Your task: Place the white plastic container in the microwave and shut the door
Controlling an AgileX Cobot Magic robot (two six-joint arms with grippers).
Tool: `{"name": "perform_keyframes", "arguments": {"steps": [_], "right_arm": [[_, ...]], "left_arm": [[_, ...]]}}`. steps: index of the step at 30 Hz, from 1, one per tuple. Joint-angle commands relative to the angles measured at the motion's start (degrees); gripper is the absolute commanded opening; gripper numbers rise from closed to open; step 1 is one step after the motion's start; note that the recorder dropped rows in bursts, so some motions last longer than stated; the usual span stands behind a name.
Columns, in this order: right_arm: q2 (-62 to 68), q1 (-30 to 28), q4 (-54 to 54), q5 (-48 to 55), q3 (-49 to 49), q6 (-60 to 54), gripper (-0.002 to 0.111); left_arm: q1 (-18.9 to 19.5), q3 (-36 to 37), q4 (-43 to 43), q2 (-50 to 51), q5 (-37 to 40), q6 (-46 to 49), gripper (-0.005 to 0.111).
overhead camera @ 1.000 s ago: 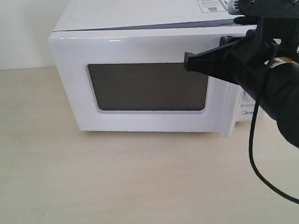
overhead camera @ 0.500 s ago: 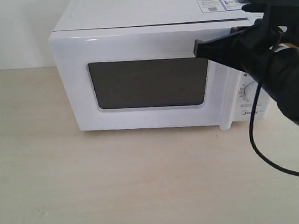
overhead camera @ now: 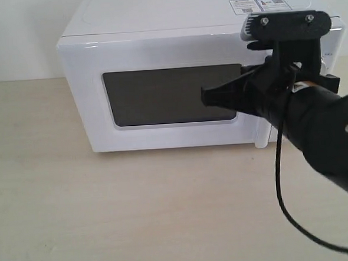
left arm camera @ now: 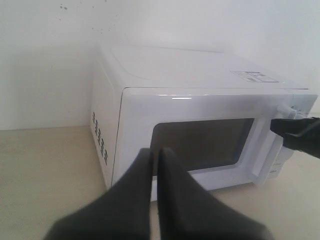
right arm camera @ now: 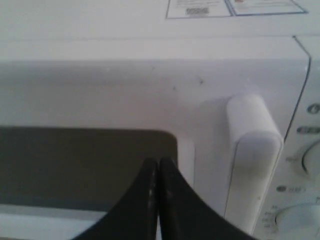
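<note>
Pale tabletop [overhead camera: 108,217] and white wall frame the microwave [overhead camera: 155,13] at upper centre. Its door [overhead camera: 89,100] sits flush, seemingly shut. The white plastic container is unseen, presumably inside. By the window the right gripper [overhead camera: 205,97] hovers pinched and empty; the left gripper [left arm camera: 155,156] likewise. Little seems left.

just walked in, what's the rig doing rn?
The microwave sits with its door flush shut. The right gripper, jaws closed and empty, points at the door's dark window next to the handle; whether it touches is unclear. The left gripper, also closed and empty, hangs back off the microwave's front. The white plastic container is not in sight; the window is too dark to see inside.
</note>
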Motion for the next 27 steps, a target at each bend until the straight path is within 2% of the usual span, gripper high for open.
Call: {"name": "perform_keyframes", "arguments": {"steps": [1, 11, 27], "right_arm": [[-3.7, 5.6, 3.3, -5.3, 3.9, -2.0, 0.0], [-10.9, 13.5, 3.0, -10.2, 10.9, -4.2, 0.0], [-12.9, 13.9, 3.3, -11.8, 11.3, -3.4, 0.0]], "left_arm": [[-0.2, 0.3, 3.4, -0.1, -1.4, -0.4, 0.004], [-0.2, 0.3, 3.4, -0.1, -1.6, -0.4, 0.004], [-0.2, 0.3, 3.4, -0.1, -1.6, -0.4, 0.004]]}}
